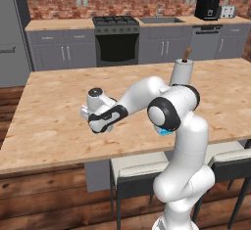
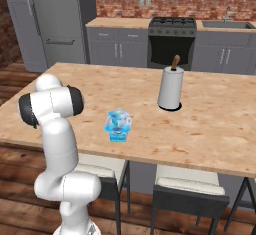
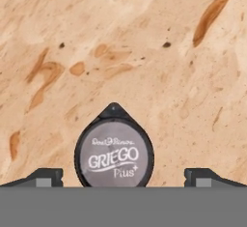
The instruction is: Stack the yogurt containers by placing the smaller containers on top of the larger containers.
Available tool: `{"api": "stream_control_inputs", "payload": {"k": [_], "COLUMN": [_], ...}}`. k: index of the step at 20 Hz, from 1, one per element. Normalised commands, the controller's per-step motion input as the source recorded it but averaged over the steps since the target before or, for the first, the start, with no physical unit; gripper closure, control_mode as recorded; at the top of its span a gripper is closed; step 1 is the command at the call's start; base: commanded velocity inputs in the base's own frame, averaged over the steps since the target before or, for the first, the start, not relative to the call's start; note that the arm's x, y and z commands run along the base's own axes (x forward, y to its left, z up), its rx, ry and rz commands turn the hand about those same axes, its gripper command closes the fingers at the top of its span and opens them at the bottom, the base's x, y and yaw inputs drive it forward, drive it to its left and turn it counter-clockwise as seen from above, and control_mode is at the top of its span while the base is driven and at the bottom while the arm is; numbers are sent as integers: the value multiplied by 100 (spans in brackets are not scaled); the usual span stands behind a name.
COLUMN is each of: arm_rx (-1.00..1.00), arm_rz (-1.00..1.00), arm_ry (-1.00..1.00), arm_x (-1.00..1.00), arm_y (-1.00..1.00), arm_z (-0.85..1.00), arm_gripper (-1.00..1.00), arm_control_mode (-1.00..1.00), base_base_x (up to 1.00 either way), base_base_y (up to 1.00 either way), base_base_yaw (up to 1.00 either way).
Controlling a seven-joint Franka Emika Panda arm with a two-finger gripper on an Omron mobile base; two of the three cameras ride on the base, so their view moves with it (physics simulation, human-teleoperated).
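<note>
A tiny dark round cup with a dark grey top reading "GRIEGO Plus" stands upright on the wooden counter. In the hand view it sits right below my gripper, between the two dark fingertips, which stand wide apart and touch nothing. From the left base view the gripper points down over the counter's left-middle part. Further right, a pale translucent light-blue yogurt container rests over a deeper blue part. I cannot tell whether that is a smaller container stacked on a larger one. A sliver of this blue container peeks out under my elbow.
A tall white paper roll on a wooden peg stands behind the blue container, also seen as the paper roll. Stools tuck under the counter's near edge. Bare wood surrounds the dark cup.
</note>
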Motion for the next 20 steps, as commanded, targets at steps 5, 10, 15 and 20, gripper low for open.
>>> {"api": "stream_control_inputs", "payload": {"k": [5,10,15,20], "arm_rx": [0,1,0,0], "arm_rz": [0,0,0,0], "arm_ry": [0,0,0,0], "arm_x": [0,0,0,0], "arm_y": [-5,-10,0,0], "arm_z": [0,0,0,0], "arm_gripper": [-100,-100,-100,-100], "arm_control_mode": [-100,-100,-100,-100], "base_base_x": [0,0,0,0], "base_base_y": [0,0,0,0], "base_base_yaw": [0,0,0,0]}}
